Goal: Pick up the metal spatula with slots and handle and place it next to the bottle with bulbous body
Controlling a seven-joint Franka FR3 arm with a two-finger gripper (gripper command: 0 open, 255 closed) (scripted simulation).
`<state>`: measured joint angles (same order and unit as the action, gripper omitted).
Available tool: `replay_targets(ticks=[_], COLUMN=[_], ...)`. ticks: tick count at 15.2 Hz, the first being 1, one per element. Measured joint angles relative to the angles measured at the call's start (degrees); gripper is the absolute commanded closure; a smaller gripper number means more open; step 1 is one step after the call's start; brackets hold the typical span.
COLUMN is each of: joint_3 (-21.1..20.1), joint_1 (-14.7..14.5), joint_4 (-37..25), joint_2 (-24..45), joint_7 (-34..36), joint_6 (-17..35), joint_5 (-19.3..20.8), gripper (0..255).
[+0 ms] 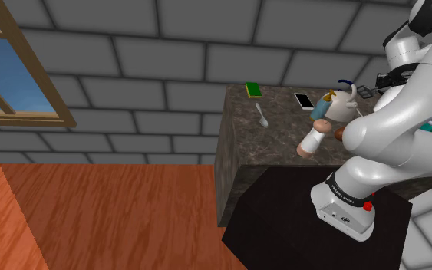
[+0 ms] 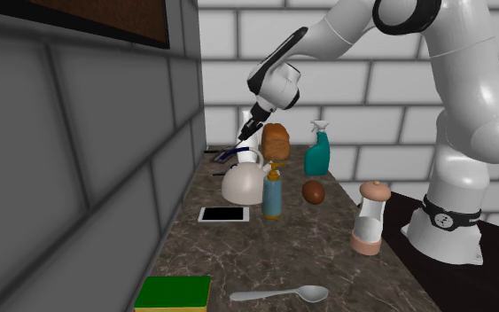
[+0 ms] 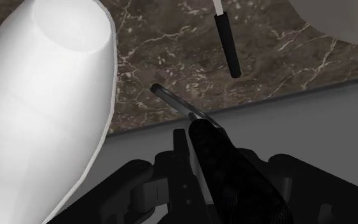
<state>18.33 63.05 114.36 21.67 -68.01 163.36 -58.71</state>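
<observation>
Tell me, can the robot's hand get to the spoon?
Probably yes. The spoon lies in the open on the counter, with nothing over it. The gripper hangs beyond the white kettle, so it would need to lift over that first.

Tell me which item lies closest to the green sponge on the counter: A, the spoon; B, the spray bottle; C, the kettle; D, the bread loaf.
A: the spoon lies just beside the green sponge at the same end of the counter, while the other three stand well farther along it.
</observation>
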Motion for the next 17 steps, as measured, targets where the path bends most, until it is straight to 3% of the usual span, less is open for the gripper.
replay_targets(ticks=[7, 13, 14, 17], joint_3=[-3.58, -4.11, -4.12, -4.12], joint_1=[2.75, 3.10, 3.11, 3.11], joint_4=[-1.11, -1.15, -1.15, -1.15], joint_2=[3.33, 3.84, 3.84, 3.85], joint_7=[-6.64, -7.61, -7.62, -7.63], joint_6=[2.14, 2.44, 2.44, 2.45], joint_5=[-6.78, -7.76, -7.77, -7.78], gripper=[255, 255, 0, 0])
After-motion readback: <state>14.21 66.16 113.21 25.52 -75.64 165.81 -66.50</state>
